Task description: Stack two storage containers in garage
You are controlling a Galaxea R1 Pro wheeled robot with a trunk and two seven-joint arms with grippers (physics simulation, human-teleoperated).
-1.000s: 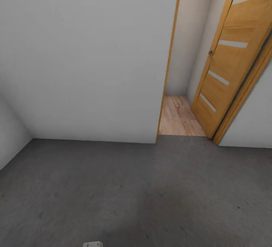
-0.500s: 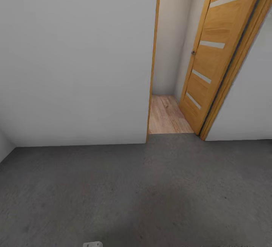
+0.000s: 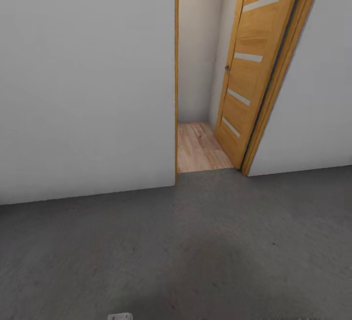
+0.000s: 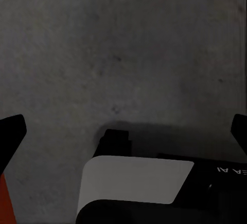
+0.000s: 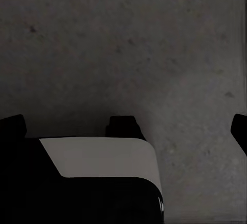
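a home garage – grey concrete floor (image 3: 195, 241), pale walls (image 3: 83, 80), wooden door (image 3: 247, 65).

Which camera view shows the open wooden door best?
The head view shows it best: the wooden door stands open at the right of the doorway, with pale strips across it and light wood planks beyond. The left wrist and right wrist views look down at the grey concrete floor, so they give nothing of the door.

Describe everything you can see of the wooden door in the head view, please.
The wooden door is honey-coloured, with a grain that looks like wood, and has four narrow pale slanted strips set into its face. A small dark handle sits on its left edge. It stands open, swung into the passage beyond, beside a matching door frame. Its lower edge meets the light plank floor there, not the grey concrete floor.
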